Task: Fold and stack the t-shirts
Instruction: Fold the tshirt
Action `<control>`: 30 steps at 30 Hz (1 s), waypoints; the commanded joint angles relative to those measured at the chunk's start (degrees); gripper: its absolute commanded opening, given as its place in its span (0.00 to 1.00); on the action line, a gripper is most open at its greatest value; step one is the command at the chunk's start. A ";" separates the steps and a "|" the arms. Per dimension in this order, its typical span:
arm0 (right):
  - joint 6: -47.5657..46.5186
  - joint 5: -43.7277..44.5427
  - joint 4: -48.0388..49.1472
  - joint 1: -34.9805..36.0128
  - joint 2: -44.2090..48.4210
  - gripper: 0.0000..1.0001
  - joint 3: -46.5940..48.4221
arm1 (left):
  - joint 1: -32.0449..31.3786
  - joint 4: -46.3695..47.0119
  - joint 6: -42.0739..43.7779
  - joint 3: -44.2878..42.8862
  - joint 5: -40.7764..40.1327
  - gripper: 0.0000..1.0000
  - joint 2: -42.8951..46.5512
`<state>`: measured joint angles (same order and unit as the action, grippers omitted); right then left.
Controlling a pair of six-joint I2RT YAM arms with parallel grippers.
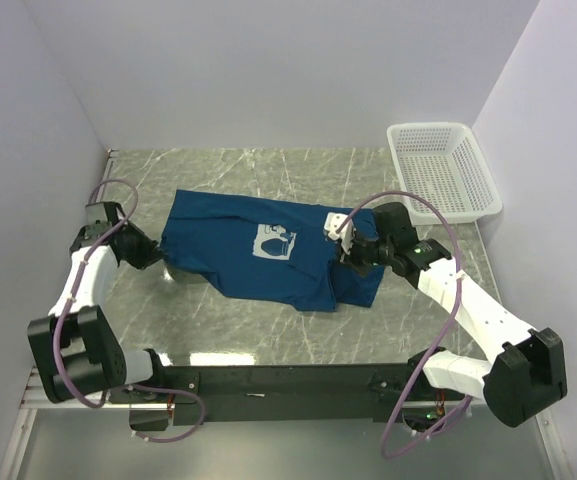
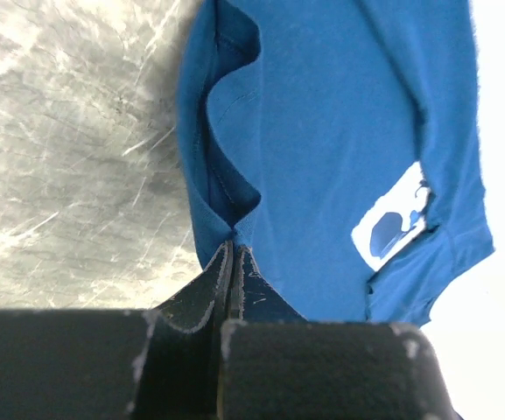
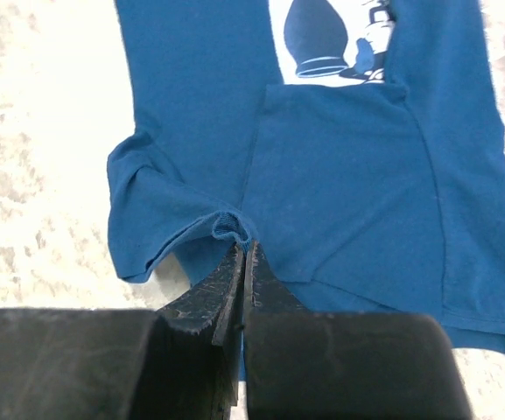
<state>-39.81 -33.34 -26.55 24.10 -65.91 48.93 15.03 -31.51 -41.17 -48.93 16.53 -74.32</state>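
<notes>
On the near side of the t-shirt (image 1: 238, 255) only the marbled tabletop (image 1: 268, 330) shows before the arms' bases; the work sits at the garment's two ends. At its left end the left hand (image 2: 233, 248) is clenched on a hemmed fold of the blue cloth, jaws pressed together with fabric caught between them. At its right end the right hand (image 3: 243, 248) is likewise clamped on a small bunch of hem. Gripping opposite ends like this looks meant to keep the cloth under control so it can be lifted or swung over as one sheet — a fold step, by my reading. The shirt itself lies on the tabletop, rumpled and partly doubled over, its pale print (image 1: 273, 243) facing up near the middle. Beyond the shirt's far right corner — well apart from it — a white mesh basket (image 1: 438, 170) stands by the wall.
</notes>
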 commanded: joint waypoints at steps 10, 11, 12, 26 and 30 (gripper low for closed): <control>4.30 3.02 5.98 -2.12 0.87 0.00 3.89 | 5.27 0.57 -0.93 3.57 0.87 0.00 9.90; 4.30 3.02 6.15 -2.39 0.78 0.00 3.98 | 5.45 0.66 -0.85 3.66 1.13 0.00 9.47; 4.48 3.02 6.42 -2.48 0.78 0.00 4.16 | 5.54 0.57 -0.41 3.58 1.13 0.00 9.11; 6.06 3.72 8.00 -6.25 0.52 0.00 6.62 | 9.05 0.74 0.47 5.68 -4.40 0.00 3.93; 6.59 3.11 8.35 -7.48 -0.09 0.00 7.06 | 9.67 0.40 -0.40 5.86 -6.07 0.00 1.82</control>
<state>-34.28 -29.69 -20.64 17.56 -65.93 53.01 24.23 -31.48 -41.25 -43.29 12.84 -71.68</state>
